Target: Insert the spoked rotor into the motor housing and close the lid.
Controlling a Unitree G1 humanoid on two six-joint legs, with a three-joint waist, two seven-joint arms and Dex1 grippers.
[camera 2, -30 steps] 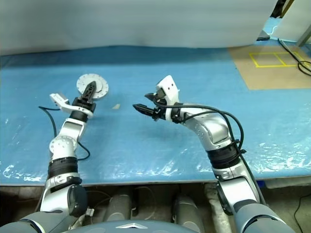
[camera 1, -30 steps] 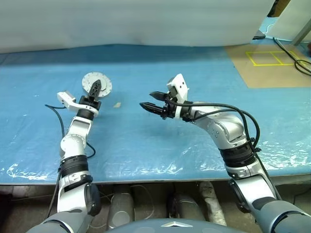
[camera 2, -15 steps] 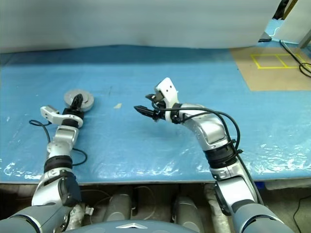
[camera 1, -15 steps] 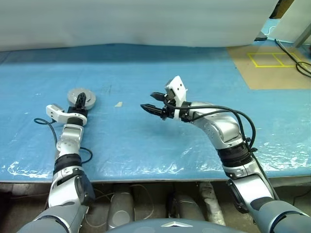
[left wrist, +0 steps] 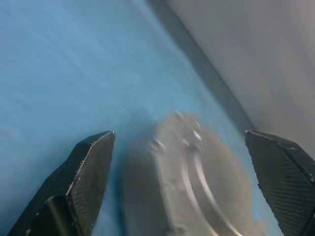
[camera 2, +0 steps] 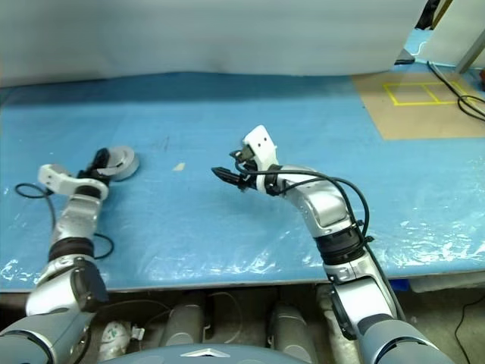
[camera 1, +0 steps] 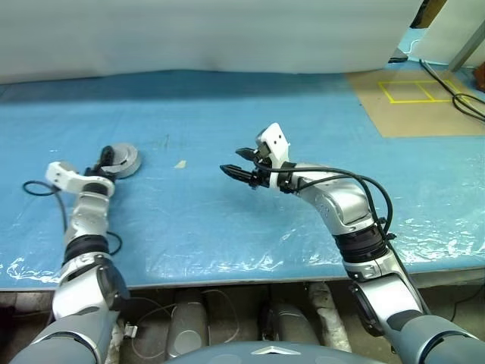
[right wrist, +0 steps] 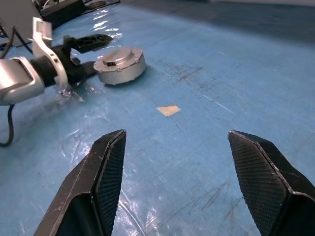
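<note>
The motor housing (camera 1: 125, 160) is a short round grey metal piece lying flat on the blue sheet at the far left. A flat grey top, seemingly the lid, covers it (right wrist: 119, 60), and no copper coils show. The spoked rotor is hidden or out of view. My left gripper (camera 1: 106, 158) is open and level, its fingers (right wrist: 91, 42) straddling the housing's near side. In the left wrist view there are gaps between both fingers and the housing (left wrist: 192, 172). My right gripper (camera 1: 232, 160) hovers open over the middle of the table, holding nothing.
A small tan scrap (camera 1: 180, 163) lies between the two grippers. The crinkled blue sheet ends at the table's front edge (camera 1: 227, 265). A tan board with a yellow square (camera 1: 424, 98) sits at the back right. A black cable (camera 1: 34, 186) loops beside my left arm.
My left arm swung left and down, laying the tilted grey round piece flat on the sheet, and its jaws opened wide. The right arm barely moved.
</note>
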